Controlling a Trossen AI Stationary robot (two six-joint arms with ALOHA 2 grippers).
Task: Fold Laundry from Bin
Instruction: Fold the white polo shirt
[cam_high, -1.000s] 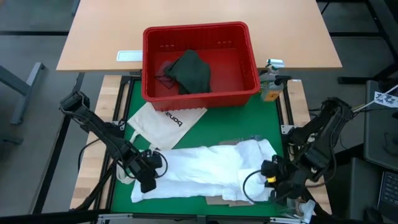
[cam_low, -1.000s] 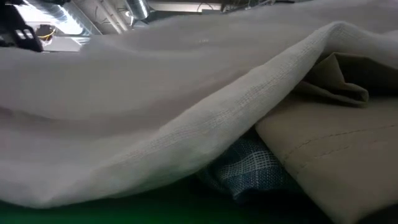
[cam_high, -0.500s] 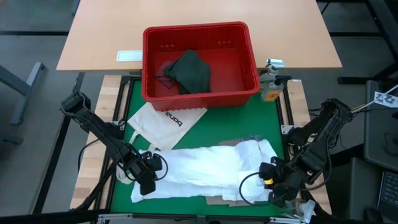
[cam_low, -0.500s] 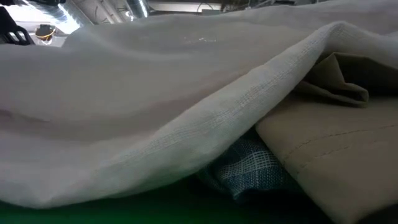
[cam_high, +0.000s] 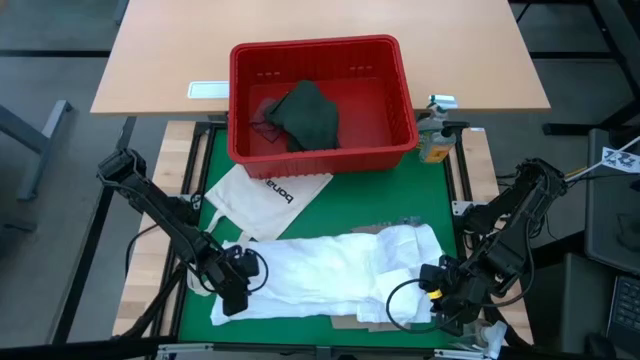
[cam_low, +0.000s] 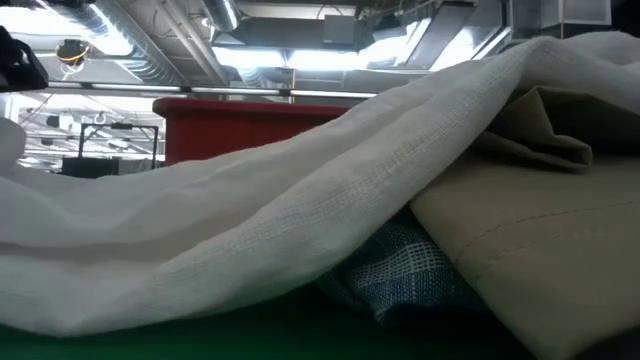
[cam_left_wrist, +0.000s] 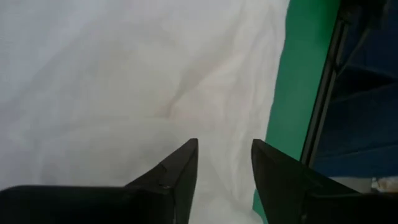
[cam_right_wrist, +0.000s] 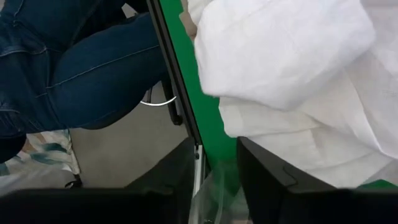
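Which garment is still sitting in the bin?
The dark green-grey top, crumpled inside the red bin. The large white shirt is already spread on the green mat, with tan and blue checked pieces under it.

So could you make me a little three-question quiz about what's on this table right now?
1. True or false: the red bin still holds a dark garment.
2. The lettered tote bag lies: A) inside the bin, B) on the green mat between the bin and the white shirt, C) on the floor.
3. Fill in: the left fingers stand ____ over the white shirt.

Key: 1 true; 2 B; 3 open.
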